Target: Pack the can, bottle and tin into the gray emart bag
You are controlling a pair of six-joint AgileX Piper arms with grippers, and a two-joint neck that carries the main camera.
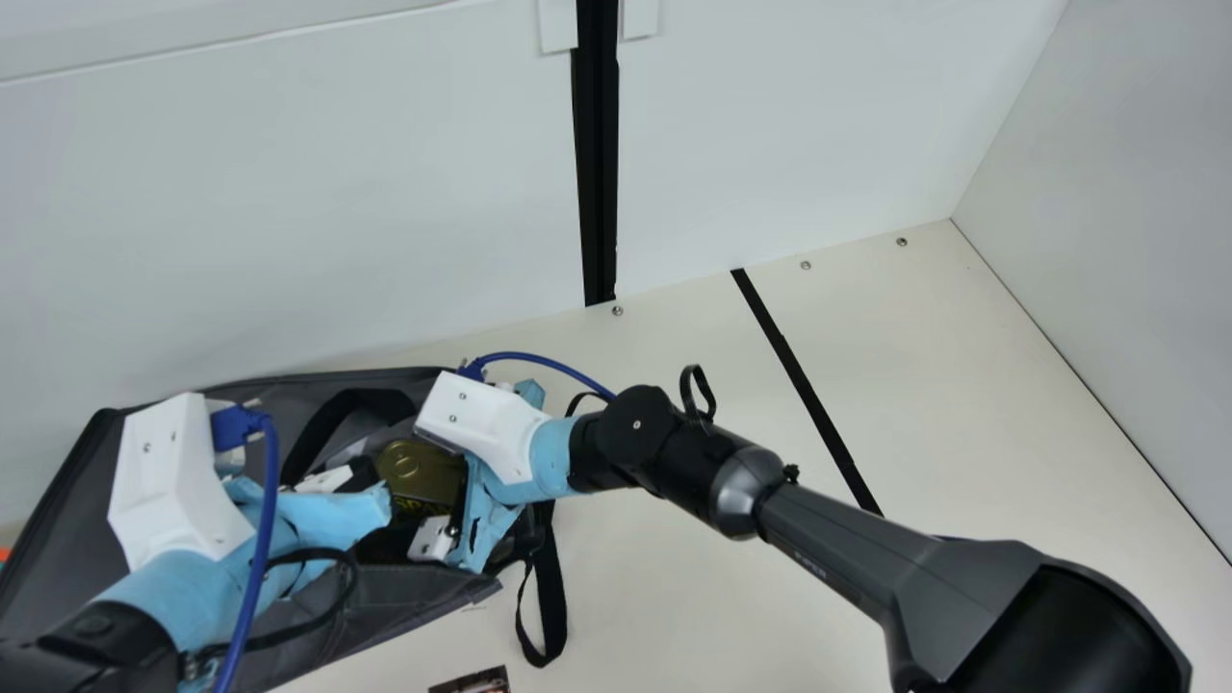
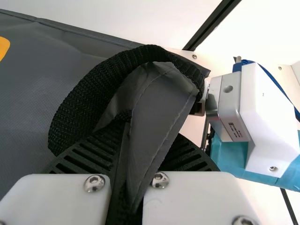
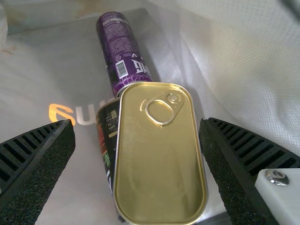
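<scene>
The gray bag (image 1: 67, 529) lies at the main view's lower left. My left gripper (image 1: 337, 518) is at its mouth; in the left wrist view my left gripper (image 2: 129, 164) is shut on the bag's edge (image 2: 157, 112), beside a black strap. My right gripper (image 1: 491, 520) is over the mouth's right side, by the gold tin (image 1: 409, 467). In the right wrist view my right gripper (image 3: 136, 136) stands open around the tin (image 3: 159, 164), with a gap at one side. Inside the bag are a purple can (image 3: 123, 51) and a dark printed container (image 3: 108, 136), partly hidden by the tin.
A black strap (image 1: 551, 597) hangs from the bag onto the table (image 1: 674, 597). A dark printed item (image 1: 474, 681) is at the main view's bottom edge. Behind the bag rises a white wall (image 1: 289, 212); a black stripe (image 1: 808, 385) crosses the table.
</scene>
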